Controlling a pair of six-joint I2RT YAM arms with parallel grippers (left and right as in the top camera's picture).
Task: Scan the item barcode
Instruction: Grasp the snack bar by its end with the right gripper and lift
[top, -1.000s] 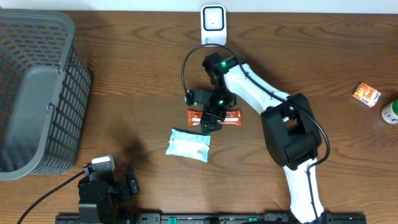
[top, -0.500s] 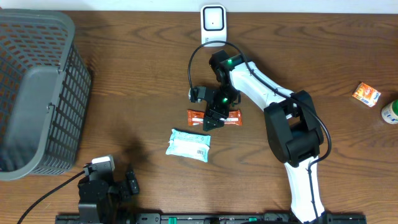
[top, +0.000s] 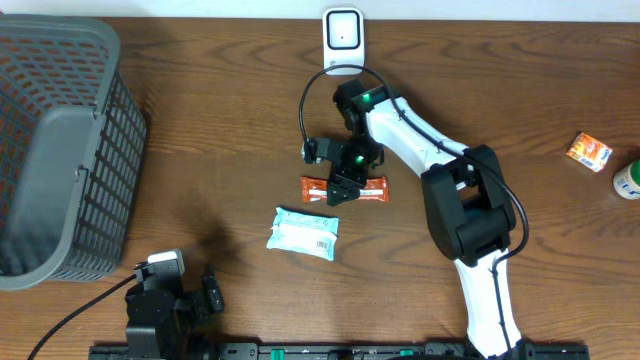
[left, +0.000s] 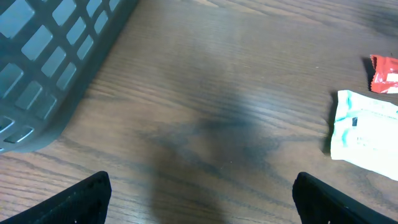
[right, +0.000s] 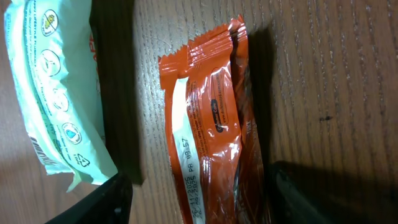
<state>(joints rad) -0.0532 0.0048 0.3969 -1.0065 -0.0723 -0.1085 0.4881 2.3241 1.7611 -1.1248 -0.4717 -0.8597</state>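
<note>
Down at the middle of the table, the right gripper (right: 198, 190) hangs low over an orange snack packet (right: 211, 124) with its jaws apart. One of its fingers (right: 112, 199) stands on each side of the wrapper, and as far as I can see neither is pressing on it yet. The packet lies flat on the wood with its back seam and a printed date line facing up. I cannot make out a barcode on the side that shows. Just beside it lies a pale green packet (right: 56, 93), close but apart from the orange one. The white scanner (top: 343, 38) stands at the far edge of the table (top: 200, 150), well apart from the packet. I judge the job is only at its start: nothing is gripped, nothing lifted, nothing shown to the scanner. What is left is to take hold of the packet, raise it, carry it over and turn its code towards the reader. The left gripper (left: 205, 196) sits wide open and empty near the front edge, beside the grey basket (top: 60, 140).
</note>
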